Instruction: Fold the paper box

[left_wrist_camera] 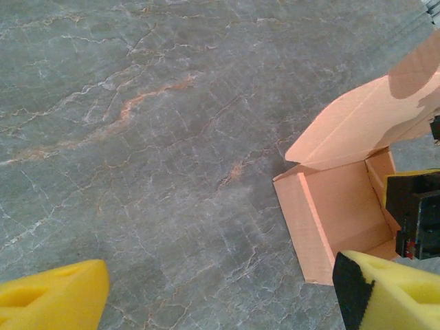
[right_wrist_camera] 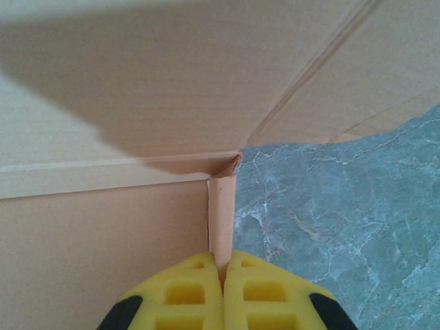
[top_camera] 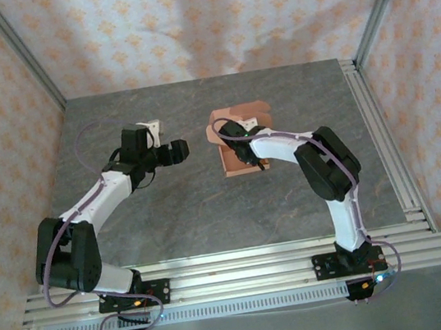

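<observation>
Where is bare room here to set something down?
Bare: the near middle of the table between the arms, and the back strip by the wall. Crowded: centre-back, where the right gripper pinches the paper box, left gripper open alongside.

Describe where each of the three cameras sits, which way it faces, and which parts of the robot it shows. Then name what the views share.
Top view: above and behind the bases, looking down on the table; the left arm and right arm show.
Left wrist: on the left arm, facing down at the table past its open left end effector, the box at right.
Right wrist: on the right arm, close up on the box, its right end effector shut on a box wall.
Shared: box and table, in all three.
</observation>
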`<move>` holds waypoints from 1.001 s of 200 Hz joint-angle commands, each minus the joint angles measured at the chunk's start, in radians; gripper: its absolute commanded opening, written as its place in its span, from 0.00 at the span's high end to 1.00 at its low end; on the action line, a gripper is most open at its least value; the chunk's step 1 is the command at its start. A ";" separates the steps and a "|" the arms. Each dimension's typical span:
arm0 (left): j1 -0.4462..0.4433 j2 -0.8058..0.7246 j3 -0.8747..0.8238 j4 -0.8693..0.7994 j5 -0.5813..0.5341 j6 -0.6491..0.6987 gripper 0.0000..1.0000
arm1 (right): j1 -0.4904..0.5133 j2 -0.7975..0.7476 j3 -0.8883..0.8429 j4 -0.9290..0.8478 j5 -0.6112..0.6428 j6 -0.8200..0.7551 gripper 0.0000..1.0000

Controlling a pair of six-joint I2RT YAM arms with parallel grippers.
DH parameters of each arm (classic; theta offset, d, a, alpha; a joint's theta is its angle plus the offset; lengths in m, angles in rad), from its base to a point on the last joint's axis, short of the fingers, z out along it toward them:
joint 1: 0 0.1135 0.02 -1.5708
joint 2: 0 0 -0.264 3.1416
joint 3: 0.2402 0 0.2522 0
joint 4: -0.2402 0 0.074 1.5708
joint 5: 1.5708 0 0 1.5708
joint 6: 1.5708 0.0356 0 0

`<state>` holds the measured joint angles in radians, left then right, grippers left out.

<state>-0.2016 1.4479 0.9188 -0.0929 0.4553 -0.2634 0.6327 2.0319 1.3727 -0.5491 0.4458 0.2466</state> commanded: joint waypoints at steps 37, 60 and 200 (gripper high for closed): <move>0.014 -0.052 -0.006 0.012 -0.014 0.000 0.14 | -0.039 -0.016 -0.098 -0.042 -0.146 -0.004 0.98; 0.016 -0.055 -0.003 0.009 -0.012 0.000 0.14 | -0.043 -0.010 -0.096 -0.045 -0.137 -0.027 0.98; 0.016 -0.050 0.012 -0.001 0.003 -0.006 0.14 | -0.049 -0.153 -0.124 0.049 -0.184 -0.040 0.67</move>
<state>-0.1936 1.4170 0.9188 -0.0910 0.4561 -0.2634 0.5873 1.9507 1.2594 -0.5083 0.3046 0.2111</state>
